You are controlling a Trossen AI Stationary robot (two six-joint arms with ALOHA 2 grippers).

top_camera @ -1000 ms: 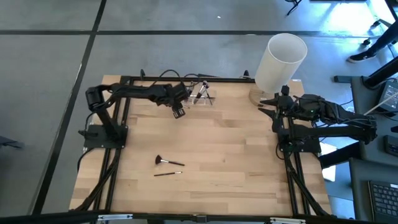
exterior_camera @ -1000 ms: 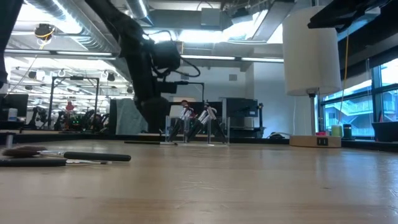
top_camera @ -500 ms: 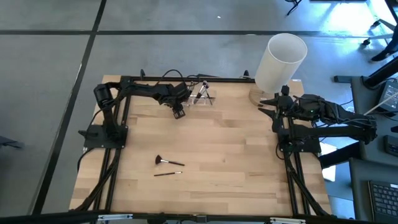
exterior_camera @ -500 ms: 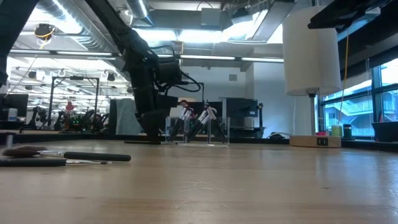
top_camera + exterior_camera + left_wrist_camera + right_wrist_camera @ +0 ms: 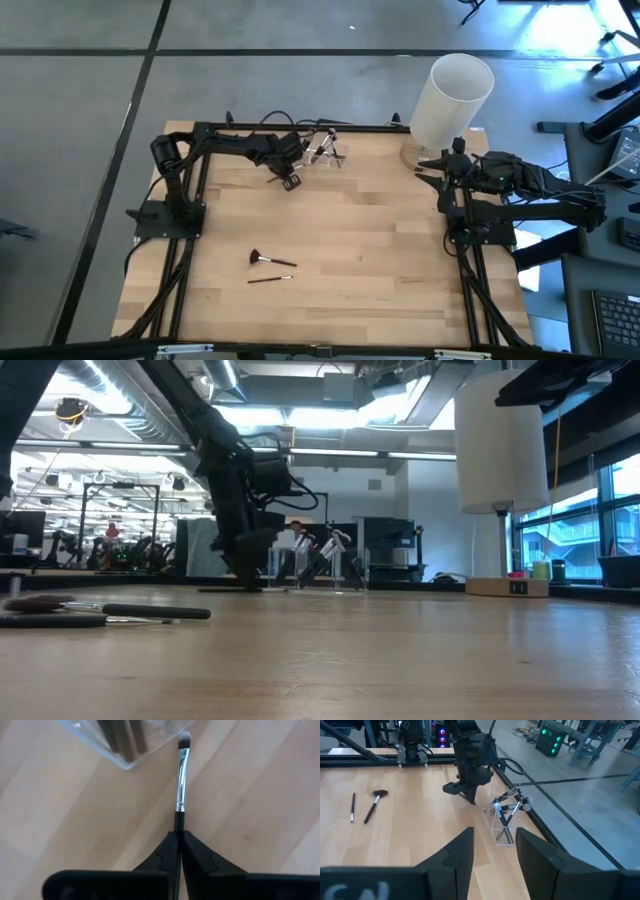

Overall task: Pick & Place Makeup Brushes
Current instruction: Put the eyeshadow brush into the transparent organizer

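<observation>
Pale wooden tabletop [image 5: 380, 250]; open workshop behind. My left gripper [image 5: 178, 836] clamped on a thin silver-ferruled makeup brush [image 5: 182, 775] beside clear acrylic holder [image 5: 125, 740]. No legible writing.

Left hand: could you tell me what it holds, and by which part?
The left hand is shut on a brush, gripping its dark handle end.
</observation>
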